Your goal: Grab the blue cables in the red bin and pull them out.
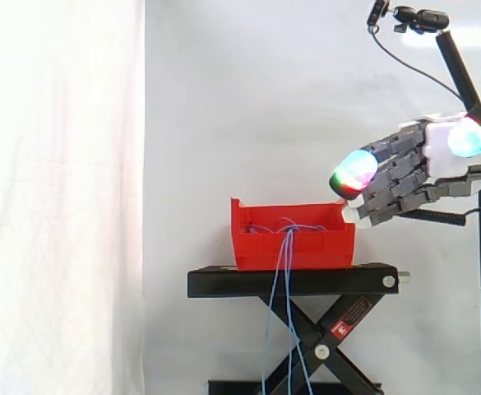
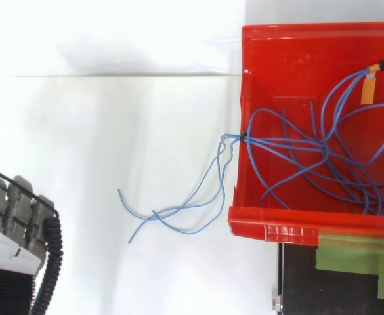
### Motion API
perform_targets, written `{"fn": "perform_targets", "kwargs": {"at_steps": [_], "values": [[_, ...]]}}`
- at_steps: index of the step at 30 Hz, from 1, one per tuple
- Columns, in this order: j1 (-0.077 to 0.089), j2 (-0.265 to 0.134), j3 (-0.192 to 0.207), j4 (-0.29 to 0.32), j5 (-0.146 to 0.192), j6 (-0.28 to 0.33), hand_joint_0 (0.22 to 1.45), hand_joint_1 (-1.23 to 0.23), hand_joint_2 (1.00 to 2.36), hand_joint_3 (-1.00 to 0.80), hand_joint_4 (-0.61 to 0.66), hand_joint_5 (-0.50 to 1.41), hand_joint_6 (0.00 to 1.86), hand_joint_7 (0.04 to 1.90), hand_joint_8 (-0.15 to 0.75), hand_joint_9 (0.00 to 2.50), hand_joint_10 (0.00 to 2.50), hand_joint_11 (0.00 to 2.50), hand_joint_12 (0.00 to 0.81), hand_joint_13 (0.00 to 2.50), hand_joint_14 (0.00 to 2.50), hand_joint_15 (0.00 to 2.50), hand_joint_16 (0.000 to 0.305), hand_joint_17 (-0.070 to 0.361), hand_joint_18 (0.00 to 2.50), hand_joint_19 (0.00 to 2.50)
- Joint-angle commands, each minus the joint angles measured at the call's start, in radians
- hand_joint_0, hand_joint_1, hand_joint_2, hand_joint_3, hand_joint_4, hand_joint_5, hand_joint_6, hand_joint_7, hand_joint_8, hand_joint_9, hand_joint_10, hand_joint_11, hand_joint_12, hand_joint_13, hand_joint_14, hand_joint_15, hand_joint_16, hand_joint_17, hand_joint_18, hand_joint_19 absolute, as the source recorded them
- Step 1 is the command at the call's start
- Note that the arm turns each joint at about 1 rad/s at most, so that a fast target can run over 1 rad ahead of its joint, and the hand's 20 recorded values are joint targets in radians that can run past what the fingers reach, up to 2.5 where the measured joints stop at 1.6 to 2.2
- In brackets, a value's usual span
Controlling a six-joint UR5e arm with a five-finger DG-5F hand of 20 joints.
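At the far left of the side view hangs the white curtain (image 1: 59, 197). At centre, the red bin (image 1: 256, 247) sits on the black stand (image 1: 347, 281). The blue cables (image 1: 288, 247) lie tangled inside the bin, and a few strands spill over its near wall and hang down past the stand's top.

From above, the loose ends trail out to the left of the bin's wall (image 2: 236, 190). The strands bunch together where they cross that wall, and the main tangle (image 2: 277, 140) loops across the bin floor to an orange tag (image 2: 370, 85) near the far corner.

Rightmost in the side view, the robot hand (image 1: 404, 177) hangs above and just beside the bin's right rim. Its fingers reach down-left, spread and relaxed, with nothing between them. One pale fingertip (image 1: 352, 213) is close to the rim, though I cannot tell whether it touches. In the top view the robot hand (image 2: 14, 210) sits at the lower left, well apart from the cables.

By my reading the step in hand is the approach, and no grasp has been made yet. The next move calls for bringing the fingers down into the tangle, curling them round several strands at once, and only then drawing up and away from the bin.
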Motion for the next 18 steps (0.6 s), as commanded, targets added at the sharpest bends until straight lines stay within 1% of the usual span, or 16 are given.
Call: {"fn": "perform_targets", "kwargs": {"at_steps": [1, 2, 4, 5, 7, 8, 9, 10, 11, 12, 14, 15, 17, 18], "values": [[0.004, -0.003, 0.0, 0.053, 0.001, -0.061, 0.64, -1.11, 1.0, -1.0, 0.16, 0.62, 0.05, 0.73, 0.263, 0.46, 0.01, 0.33, 0.379, 0.32, 0.01, 0.19, 0.056, 0.126, 0.2, 0.18], [0.002, -0.003, 0.0, 0.072, 0.0, -0.113, 0.64, -1.12, 1.0, -1.0, 0.15, 0.62, 0.09, 0.71, 0.261, 0.46, 0.01, 0.33, 0.379, 0.32, 0.01, 0.19, 0.056, 0.126, 0.2, 0.18], [0.004, -0.003, 0.0, 0.067, -0.002, -0.159, 0.64, -1.13, 1.0, -1.0, 0.14, 0.6, 0.15, 0.7, 0.261, 0.45, 0.01, 0.34, 0.379, 0.32, 0.01, 0.19, 0.056, 0.126, 0.2, 0.18], [0.005, -0.003, 0.0, 0.073, -0.003, -0.263, 0.65, -1.13, 1.0, -1.0, 0.14, 0.6, 0.17, 0.69, 0.261, 0.45, 0.01, 0.34, 0.38, 0.33, 0.01, 0.19, 0.056, 0.125, 0.2, 0.18], [0.007, -0.005, 0.0, 0.088, -0.005, -0.338, 0.65, -1.14, 1.0, -1.0, 0.13, 0.6, 0.18, 0.68, 0.259, 0.46, 0.01, 0.37, 0.376, 0.35, 0.01, 0.21, 0.055, 0.123, 0.22, 0.19], [0.012, -0.003, 0.0, 0.116, -0.008, -0.421, 0.65, -1.14, 1.0, -1.0, 0.13, 0.6, 0.19, 0.68, 0.258, 0.46, 0.01, 0.39, 0.375, 0.35, 0.01, 0.21, 0.055, 0.123, 0.23, 0.19], [0.013, -0.005, 0.0, 0.133, -0.008, -0.467, 0.65, -1.14, 1.0, -1.0, 0.13, 0.59, 0.19, 0.68, 0.259, 0.47, 0.01, 0.4, 0.376, 0.36, 0.01, 0.21, 0.055, 0.123, 0.24, 0.19], [0.016, -0.005, 0.0, 0.176, -0.014, -0.582, 0.65, -1.14, 1.0, -1.0, 0.13, 0.59, 0.19, 0.68, 0.259, 0.47, 0.01, 0.4, 0.376, 0.36, 0.01, 0.21, 0.055, 0.123, 0.24, 0.19], [0.018, -0.005, 0.0, 0.191, -0.02, -0.628, 0.65, -1.14, 1.0, -1.0, 0.13, 0.59, 0.19, 0.68, 0.259, 0.47, 0.01, 0.4, 0.375, 0.36, 0.01, 0.22, 0.054, 0.123, 0.25, 0.2], [0.018, -0.006, 0.0, 0.222, -0.031, -0.731, 0.65, -1.14, 1.0, -1.0, 0.14, 0.59, 0.19, 0.67, 0.259, 0.48, 0.01, 0.41, 0.375, 0.36, 0.01, 0.22, 0.055, 0.123, 0.25, 0.2], [0.024, -0.008, 0.0, 0.242, -0.043, -0.872, 0.65, -1.14, 1.0, -1.0, 0.14, 0.59, 0.18, 0.67, 0.259, 0.48, 0.01, 0.43, 0.375, 0.37, 0.01, 0.22, 0.054, 0.122, 0.26, 0.21], [0.025, -0.01, 0.0, 0.246, -0.043, -0.903, 0.65, -1.14, 1.0, -1.0, 0.14, 0.6, 0.18, 0.67, 0.259, 0.49, 0.01, 0.43, 0.376, 0.37, 0.01, 0.22, 0.054, 0.122, 0.26, 0.21], [0.028, -0.031, 0.0, 0.254, -0.043, -0.958, 0.65, -1.13, 1.0, -1.0, 0.14, 0.6, 0.15, 0.67, 0.26, 0.49, 0.01, 0.44, 0.376, 0.37, 0.01, 0.22, 0.054, 0.122, 0.27, 0.21], [0.028, -0.036, 0.0, 0.257, -0.043, -0.979, 0.65, -1.13, 1.0, -1.0, 0.15, 0.6, 0.15, 0.67, 0.262, 0.49, 0.01, 0.43, 0.376, 0.37, 0.01, 0.22, 0.054, 0.122, 0.27, 0.21]]}}
